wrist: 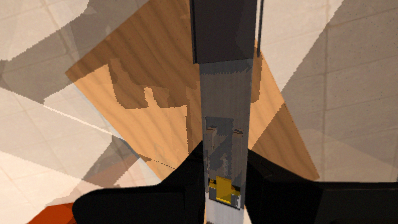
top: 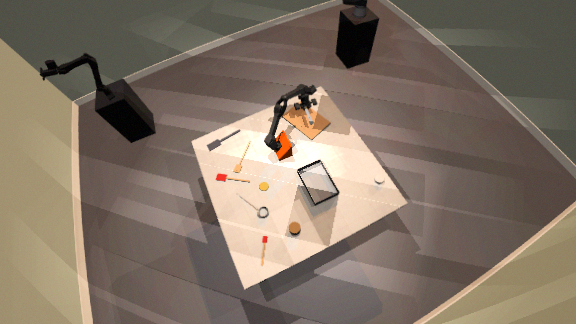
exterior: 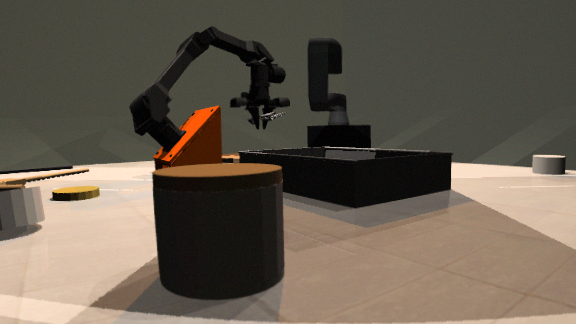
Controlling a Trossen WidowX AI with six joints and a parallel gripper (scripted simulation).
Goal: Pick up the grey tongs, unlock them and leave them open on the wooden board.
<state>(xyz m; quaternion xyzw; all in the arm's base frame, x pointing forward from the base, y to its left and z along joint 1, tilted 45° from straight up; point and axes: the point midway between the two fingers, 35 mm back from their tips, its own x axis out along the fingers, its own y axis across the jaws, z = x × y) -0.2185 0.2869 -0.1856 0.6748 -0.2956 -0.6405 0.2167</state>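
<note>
My gripper [top: 304, 106] [exterior: 260, 119] [wrist: 216, 144] is shut on the grey tongs [top: 309, 116] [exterior: 274, 115] [wrist: 225, 95] and holds them in the air above the wooden board [top: 316, 131] [wrist: 150, 110]. In the wrist view the tongs run straight away from the fingers, with dark tips at the far end and a yellow lock piece [wrist: 223, 190] near the hinge. Their arms look close together. In the exterior view they stick out roughly level. The black roasting tin [top: 309, 165] [exterior: 350, 182] stands empty near the table's middle, apart from the board.
The arm's orange base [top: 285, 146] [exterior: 197, 140] stands beside the board. A dark canister with a brown lid [top: 295, 228] [exterior: 217, 225], a yellow disc [top: 263, 186] [exterior: 76, 192], a small grey cylinder [top: 379, 180] [exterior: 548, 164], a strainer [top: 262, 212] and several spatulas lie around the table.
</note>
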